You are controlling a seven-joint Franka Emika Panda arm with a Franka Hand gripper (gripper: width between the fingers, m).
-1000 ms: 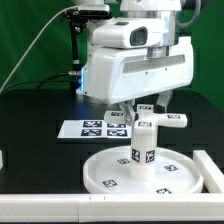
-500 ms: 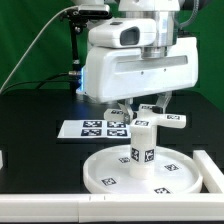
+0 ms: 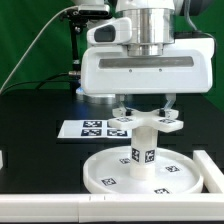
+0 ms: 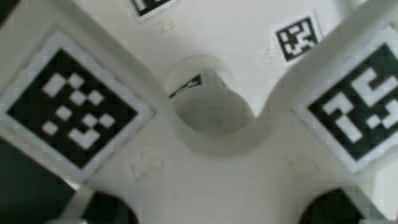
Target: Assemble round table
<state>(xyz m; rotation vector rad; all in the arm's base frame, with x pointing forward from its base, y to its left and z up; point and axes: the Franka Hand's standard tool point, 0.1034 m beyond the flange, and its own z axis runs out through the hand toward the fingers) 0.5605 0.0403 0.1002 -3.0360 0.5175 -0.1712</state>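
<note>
- Leg stands upright on the disc at its hub, directly below our jaws, long axis vertical.
- We cannot tell whether the jaws grip its top or merely straddle it.

White disc, white leg, both w/ blk-&-wht square tags. Table blk; marker board white w/ blk tags.

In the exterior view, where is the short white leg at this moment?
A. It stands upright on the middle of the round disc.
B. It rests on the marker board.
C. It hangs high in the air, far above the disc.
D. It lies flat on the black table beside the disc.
A: the leg stands upright at the centre of the round disc, with the gripper just above its top.
</note>
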